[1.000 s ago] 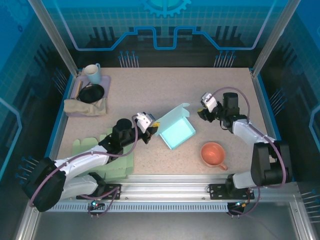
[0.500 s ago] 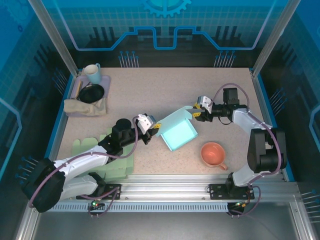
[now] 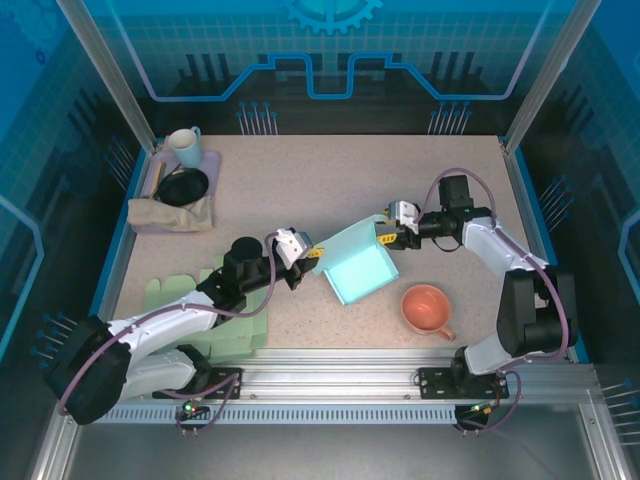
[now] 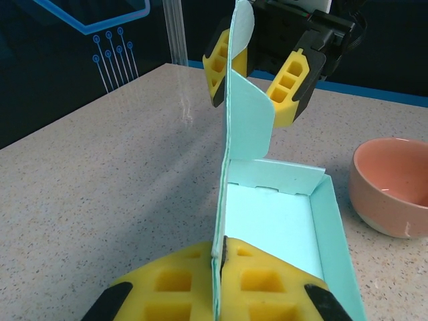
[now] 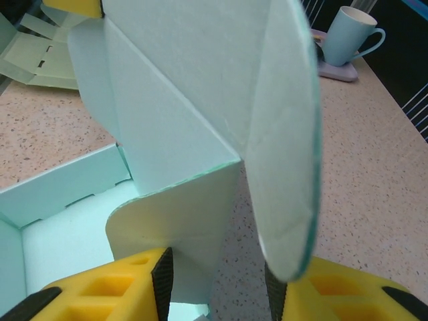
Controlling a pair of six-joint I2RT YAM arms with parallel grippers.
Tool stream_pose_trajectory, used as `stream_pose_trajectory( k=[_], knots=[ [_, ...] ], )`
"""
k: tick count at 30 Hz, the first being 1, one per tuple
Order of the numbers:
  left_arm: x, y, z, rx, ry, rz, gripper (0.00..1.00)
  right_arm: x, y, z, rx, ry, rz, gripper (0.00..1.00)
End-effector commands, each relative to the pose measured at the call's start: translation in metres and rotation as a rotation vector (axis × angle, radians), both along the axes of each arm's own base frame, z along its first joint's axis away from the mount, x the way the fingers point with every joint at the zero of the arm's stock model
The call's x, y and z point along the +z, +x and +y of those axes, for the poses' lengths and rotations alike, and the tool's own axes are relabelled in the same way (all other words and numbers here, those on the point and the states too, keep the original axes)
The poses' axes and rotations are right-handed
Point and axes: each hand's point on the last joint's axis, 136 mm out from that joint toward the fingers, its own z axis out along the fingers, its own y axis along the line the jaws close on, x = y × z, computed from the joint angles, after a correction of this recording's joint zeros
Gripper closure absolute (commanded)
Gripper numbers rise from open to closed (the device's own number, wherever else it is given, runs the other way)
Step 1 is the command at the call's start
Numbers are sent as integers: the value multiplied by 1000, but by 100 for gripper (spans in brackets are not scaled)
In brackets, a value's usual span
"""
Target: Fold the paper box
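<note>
Likely light, thin card, easily creased: paper box [image 3: 355, 268] on the worktop [image 3: 300, 180], between both sets of jaws. Pinched tight in the left jaws along one upright side; straddled at the raised flap [image 4: 251, 120] by the parted right jaws. Best held near fold lines. No readable print.

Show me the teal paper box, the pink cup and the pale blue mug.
teal paper box [image 3: 358, 271], top view, its inner floor
pink cup [image 3: 425, 306], top view, its inside
pale blue mug [image 3: 185, 151], top view, its side

table [image 3: 300, 180] | paper box [image 3: 362, 272] | pink cup [image 3: 425, 305] | flat green sheet [image 3: 240, 335] | tray [image 3: 213, 162]
</note>
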Motion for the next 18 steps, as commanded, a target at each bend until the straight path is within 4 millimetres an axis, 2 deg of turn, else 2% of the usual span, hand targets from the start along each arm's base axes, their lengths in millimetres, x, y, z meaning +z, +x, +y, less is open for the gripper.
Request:
stream_pose_trajectory(
  k=[1,10,18],
  knots=[
    [13,-3,-7,-51,-27,-40,100,18,-15,12,68,35,-19,57],
    [13,-13,-11,-115,-23,-34,100,19,-25,19,131,37,5,64],
    [13,-24,-14,-171,-23,-29,100,22,-28,19,145,40,3,62]
  ],
)
